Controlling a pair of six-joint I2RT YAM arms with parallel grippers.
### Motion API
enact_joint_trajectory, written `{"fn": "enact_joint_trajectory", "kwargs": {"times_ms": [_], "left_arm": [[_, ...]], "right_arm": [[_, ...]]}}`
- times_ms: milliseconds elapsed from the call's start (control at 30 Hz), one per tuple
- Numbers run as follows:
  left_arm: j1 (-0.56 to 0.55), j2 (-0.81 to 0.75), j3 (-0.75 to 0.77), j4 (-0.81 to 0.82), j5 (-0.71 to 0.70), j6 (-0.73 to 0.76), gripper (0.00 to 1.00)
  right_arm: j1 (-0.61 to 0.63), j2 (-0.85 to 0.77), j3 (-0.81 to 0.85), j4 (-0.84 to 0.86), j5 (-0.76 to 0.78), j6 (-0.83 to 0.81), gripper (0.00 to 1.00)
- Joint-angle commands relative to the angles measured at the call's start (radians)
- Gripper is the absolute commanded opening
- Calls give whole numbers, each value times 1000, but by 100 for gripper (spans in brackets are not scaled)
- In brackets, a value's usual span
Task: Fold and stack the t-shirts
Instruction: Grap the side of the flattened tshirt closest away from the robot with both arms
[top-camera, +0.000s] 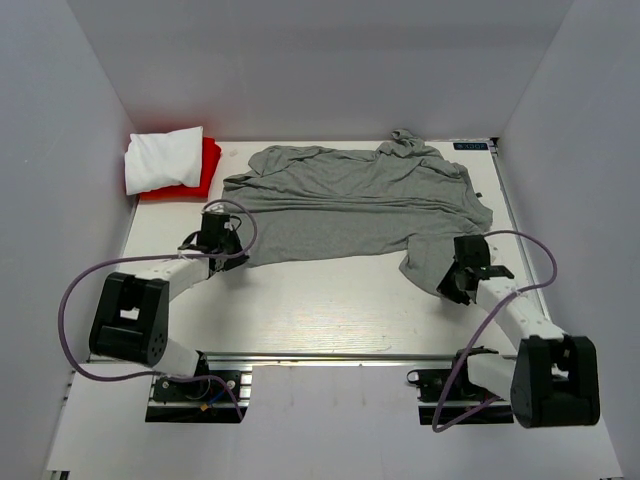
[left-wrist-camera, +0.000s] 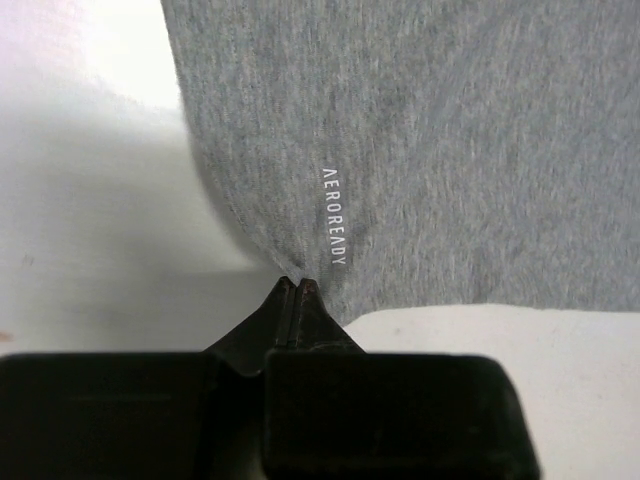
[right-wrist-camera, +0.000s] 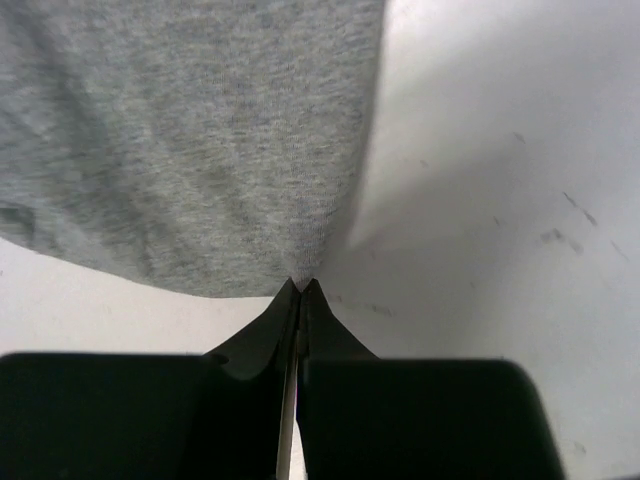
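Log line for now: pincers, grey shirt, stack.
left pincer: shut on grey t-shirt hem | right pincer: shut on grey t-shirt edge | grey t-shirt: spread, unfolded | stack: white t-shirt atop red t-shirt, far left

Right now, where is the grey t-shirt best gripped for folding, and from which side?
At its two near corners, coming in from the robot's side. The grey t-shirt lies spread out with that edge closest to the robot, and thin cloth pinches best at the border. The left hand and right hand are each shut on one there.
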Motion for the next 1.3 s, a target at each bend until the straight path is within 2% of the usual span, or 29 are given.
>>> {"fn": "enact_joint_trajectory", "kwargs": {"times_ms": [0, 167, 300, 533, 733, 867, 967, 1033, 1267], "left_arm": [[-9, -92, -27, -52, 35, -4, 0], [-9, -222, -62, -156, 54, -33, 0], [-9, -330, -108, -260, 85, -53, 0], [-9, -448, -128, -452, 97, -76, 0], [-18, -542, -137, -563, 127, -94, 0], [-18, -586, -82, -674, 93, -117, 0], [-18, -623, -64, -696, 84, -136, 0], [-4, -623, -64, -663, 59, -136, 0], [-4, -556, -32, -540, 73, -136, 0]], "right_arm": [[-2, -110, 14, -130, 29, 51, 0], [-2, -365, 66, -363, 8, 115, 0], [1, -480, 135, -545, 26, 169, 0], [-2, -593, 293, -768, 126, 260, 0], [-2, -634, 385, -906, 132, 288, 0], [-2, -668, 378, -908, 81, 289, 0], [-2, -661, 385, -906, 116, 286, 0], [-3, -656, 384, -903, 133, 285, 0], [-2, -596, 287, -699, 91, 229, 0]]}}
